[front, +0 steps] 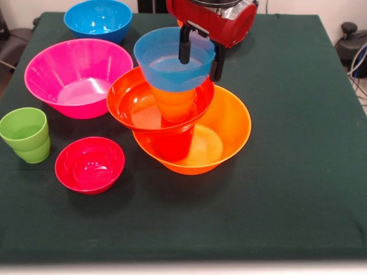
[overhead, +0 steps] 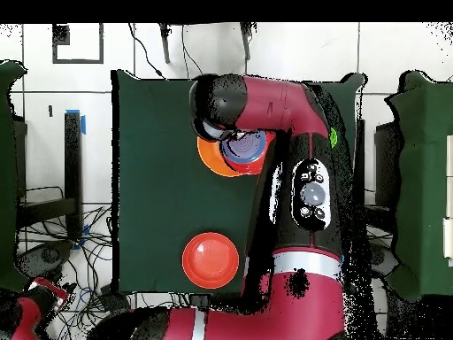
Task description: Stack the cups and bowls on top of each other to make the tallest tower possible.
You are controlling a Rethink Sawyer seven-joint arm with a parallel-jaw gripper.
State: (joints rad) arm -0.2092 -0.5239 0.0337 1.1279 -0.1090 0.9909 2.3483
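Nearest the front camera, a small glossy crimson plastic bowl (front: 89,164) is sitting alone on the dark green table (front: 275,189), and a light green tapered plastic cup (front: 25,134) is standing upright just beside it, toward the picture's left edge.

Behind these, the tower (front: 183,109) is standing near the table's middle. Its base is the widest glossy orange plastic bowl (front: 226,134); a red-orange cup (front: 172,143) is standing in it, a red-orange bowl (front: 135,103) is resting on that cup and tilting slightly, and an orange cup (front: 174,102) is standing in that bowl.

I am placing the small blue plastic bowl (front: 166,60) on the orange cup – my gripper (front: 199,52) is straddling its far rim, one finger inside the wall and one outside, open. In my judgement the bowl is seated or nearly so.

The next move is calling for a straight lift – any sideways drag could topple the leaning stack.

Farther back, a wide pink bowl (front: 77,74) and a second, wider blue bowl (front: 97,18) are waiting unstacked.
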